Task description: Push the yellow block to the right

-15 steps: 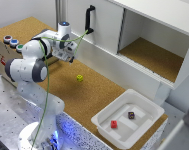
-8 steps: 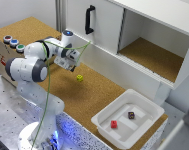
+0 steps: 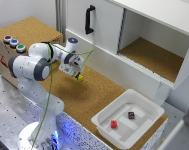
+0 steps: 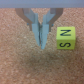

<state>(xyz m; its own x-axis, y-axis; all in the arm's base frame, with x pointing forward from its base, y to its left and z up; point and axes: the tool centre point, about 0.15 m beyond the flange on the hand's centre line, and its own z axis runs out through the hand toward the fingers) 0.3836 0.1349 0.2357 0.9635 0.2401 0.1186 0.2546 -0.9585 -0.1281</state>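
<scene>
Approach stage. The claw [image 4: 41, 41], fingers pressed together and holding nothing, hovers above and to one side of the yellow block [image 4: 65, 38] on the cork tabletop [image 3: 101, 95]; no contact, the push apparently remains.

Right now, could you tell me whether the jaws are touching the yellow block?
Apart. In the wrist view, a strip of cork shows between the shut gripper and the yellow block. The exterior view is too coarse to tell.

white tray [image 3: 105, 120]: red cube [image 3: 114, 124], dark cube [image 3: 131, 115] | cork surface [image 3: 99, 92] | cabinet handle [image 3: 88, 20]
</scene>
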